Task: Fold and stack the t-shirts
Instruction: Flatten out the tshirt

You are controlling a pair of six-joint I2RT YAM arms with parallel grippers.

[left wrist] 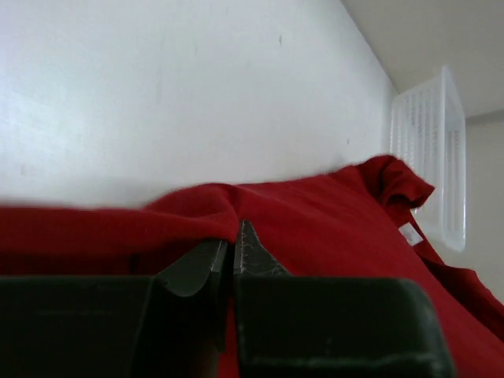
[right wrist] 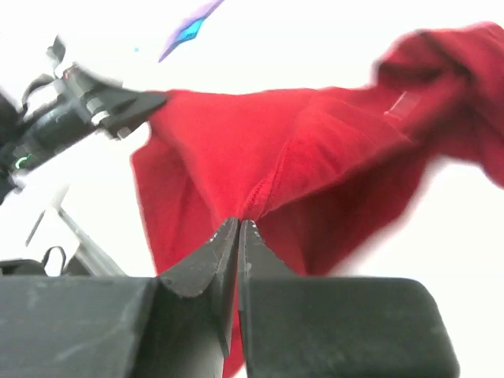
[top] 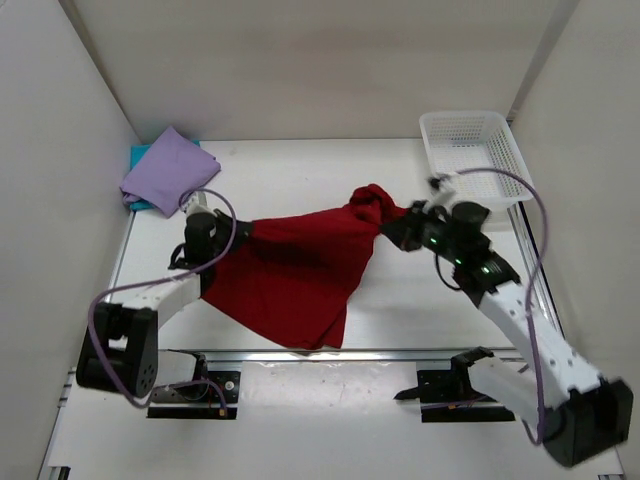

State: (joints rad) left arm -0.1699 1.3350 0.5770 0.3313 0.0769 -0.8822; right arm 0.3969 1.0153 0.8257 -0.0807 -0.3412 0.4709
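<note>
The dark red t-shirt [top: 300,270] hangs stretched between both grippers above the table, its lower part draping toward the near edge. My left gripper [top: 242,232] is shut on its left edge; in the left wrist view the fingers [left wrist: 233,236] pinch a red fold [left wrist: 331,213]. My right gripper [top: 393,227] is shut on the right side below a bunched lump of cloth; its fingers [right wrist: 239,224] clamp a seam of the red shirt [right wrist: 315,150]. The pale lavender t-shirt [top: 170,170] lies folded on the teal t-shirt [top: 140,155] at the back left.
A white mesh basket [top: 470,150] stands at the back right, also visible in the left wrist view as the basket [left wrist: 429,157]. White walls close in the table on three sides. A metal rail [top: 320,352] runs along the near edge by the arm bases.
</note>
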